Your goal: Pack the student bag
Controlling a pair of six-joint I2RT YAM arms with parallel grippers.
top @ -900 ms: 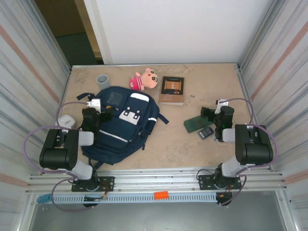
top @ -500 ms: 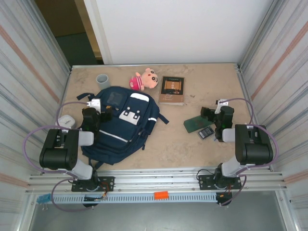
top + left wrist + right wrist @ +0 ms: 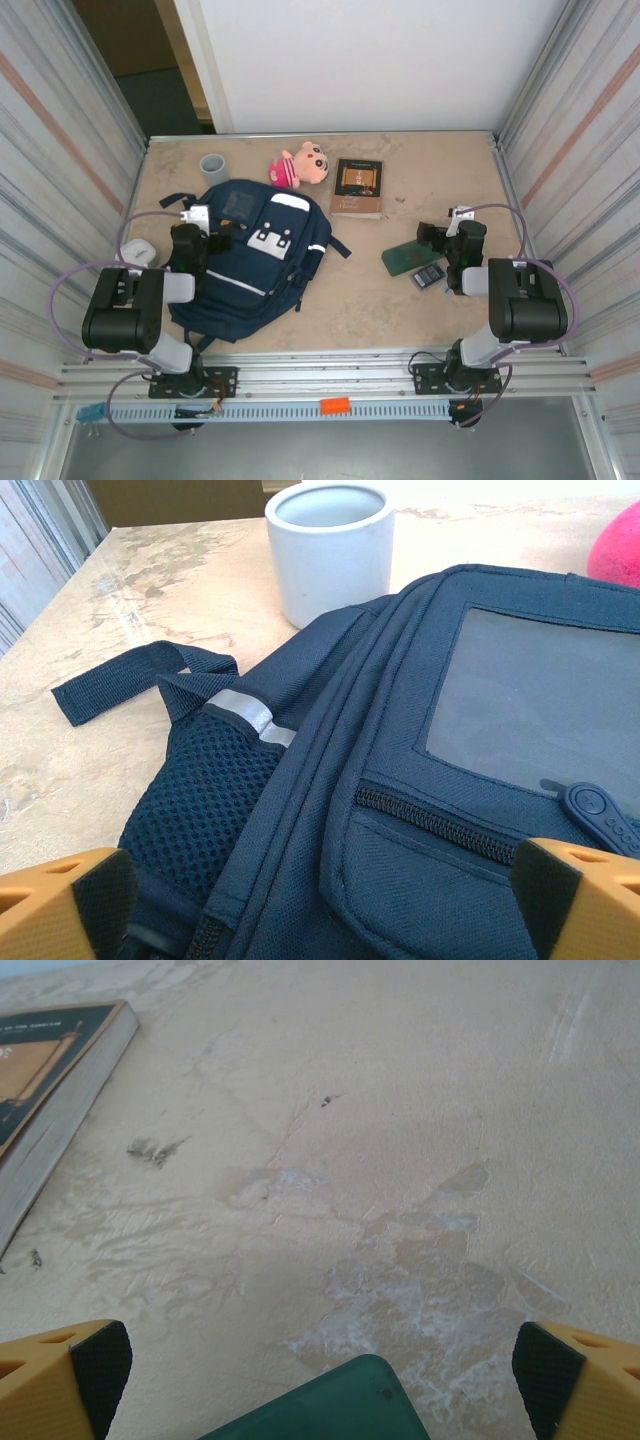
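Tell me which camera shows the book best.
Top external: the book lies flat with its whole dark cover visible, to the right of the student bag. Right wrist crops the book at the frame's left edge, showing part of the cover and the page block.

Left tool [image 3: 320,910] and right tool [image 3: 320,1385] gape wide

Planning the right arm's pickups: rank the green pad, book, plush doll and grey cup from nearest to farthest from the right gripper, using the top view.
1. Green pad, just left of the right gripper.
2. Book, farther back and left.
3. Plush doll, back centre.
4. Grey cup, back left.
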